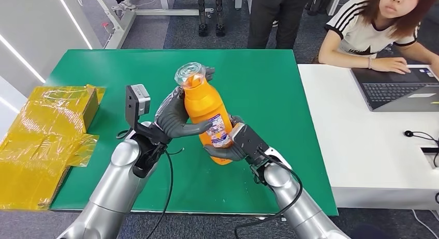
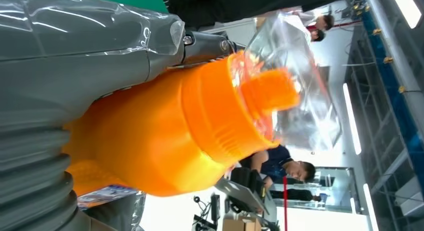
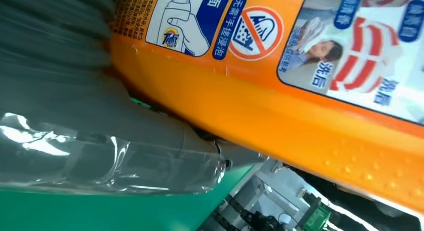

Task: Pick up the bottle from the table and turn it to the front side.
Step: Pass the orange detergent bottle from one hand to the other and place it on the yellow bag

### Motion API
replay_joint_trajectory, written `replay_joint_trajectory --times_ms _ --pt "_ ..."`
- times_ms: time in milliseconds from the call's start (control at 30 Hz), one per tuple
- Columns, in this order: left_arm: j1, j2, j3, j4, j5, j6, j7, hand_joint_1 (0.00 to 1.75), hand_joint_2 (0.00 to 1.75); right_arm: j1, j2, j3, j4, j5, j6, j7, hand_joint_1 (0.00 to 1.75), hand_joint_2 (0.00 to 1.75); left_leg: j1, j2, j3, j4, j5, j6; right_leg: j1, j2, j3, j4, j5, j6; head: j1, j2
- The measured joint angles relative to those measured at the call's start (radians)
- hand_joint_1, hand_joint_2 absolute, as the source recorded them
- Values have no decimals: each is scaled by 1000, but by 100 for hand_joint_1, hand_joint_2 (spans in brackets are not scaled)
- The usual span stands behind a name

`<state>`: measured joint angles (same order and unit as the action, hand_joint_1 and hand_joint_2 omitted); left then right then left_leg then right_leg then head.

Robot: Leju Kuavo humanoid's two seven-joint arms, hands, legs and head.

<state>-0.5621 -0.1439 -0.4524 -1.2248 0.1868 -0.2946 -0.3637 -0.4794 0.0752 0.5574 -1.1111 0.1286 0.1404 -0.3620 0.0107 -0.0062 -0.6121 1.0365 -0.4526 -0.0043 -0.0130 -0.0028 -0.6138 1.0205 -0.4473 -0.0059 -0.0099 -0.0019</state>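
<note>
right hand (image 1: 228, 148) gripping bottle (image 1: 207, 112) base, left hand (image 1: 176, 117) clasping its side

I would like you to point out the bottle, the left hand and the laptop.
bottle (image 1: 204, 102): head view, orange body above the label.
left hand (image 1: 173, 117): head view, grey palm gripping the bottle.
laptop (image 1: 396, 89): head view, keyboard.

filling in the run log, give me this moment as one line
bottle: lifted above green table, label showing | left hand: grips upper body | right hand: holds lower end | stage: mid-turn
</note>
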Motion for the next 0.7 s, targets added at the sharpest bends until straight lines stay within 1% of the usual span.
replay_joint_trajectory --times_ms 133,267,700 --pt "-18 -4 0 24 13 -15 5 0 175 12 0 3 6 6 -8 3 175 175 0 0 0 0 0 0 0 1 0 0 0 0 0 0" --pt "-20 -9 0 35 33 -31 21 175 175 27 0 4 1 14 -8 14 175 175 0 0 0 0 0 0 0 1 0 0 0 0 0 0" --pt "-30 -3 -1 69 169 -133 68 175 175 33 0 2 6 18 4 19 175 175 0 1 0 0 0 0 0 1 0 0 0 0 0 0"
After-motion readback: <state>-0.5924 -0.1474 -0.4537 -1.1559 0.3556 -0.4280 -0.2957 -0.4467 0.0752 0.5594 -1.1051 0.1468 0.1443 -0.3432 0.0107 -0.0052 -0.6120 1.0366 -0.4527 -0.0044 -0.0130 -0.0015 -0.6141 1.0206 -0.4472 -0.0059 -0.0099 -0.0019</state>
